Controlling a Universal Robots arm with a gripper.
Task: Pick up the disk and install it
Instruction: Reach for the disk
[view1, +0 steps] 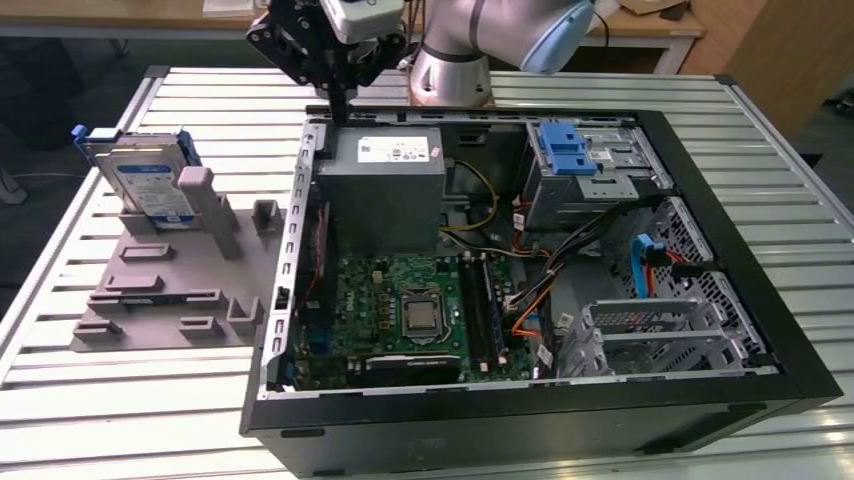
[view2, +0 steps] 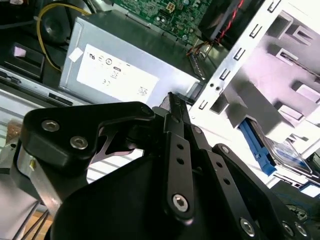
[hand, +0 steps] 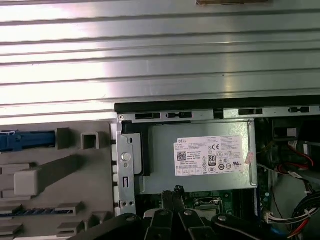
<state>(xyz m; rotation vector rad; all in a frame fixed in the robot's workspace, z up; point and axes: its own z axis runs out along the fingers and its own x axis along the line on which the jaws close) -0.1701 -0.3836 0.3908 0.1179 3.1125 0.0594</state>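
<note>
Disk, a flat rectangular silver metal hard drive with a white-and-blue label in a blue plastic bracket (view1: 144, 185), is standing on edge in a slot of the grey plastic holder plate (view1: 160, 290). The plate is lying on the slatted metal table (view1: 80, 400) at the exterior view's left, right beside the open black computer case (view1: 534, 430). Judgement: the upright pose is leaving the disk's upper edge and both faces free for a grasp from above.

Black gripper (view1: 339, 112) is hanging above the far left corner of the case, over the large grey power-supply box with a white sticker (view1: 387, 190). In both wrist views its fingers (view2: 172, 107) are pressing together, clenched on nothing. The disk is sitting untouched; pick-up not yet done.
</note>
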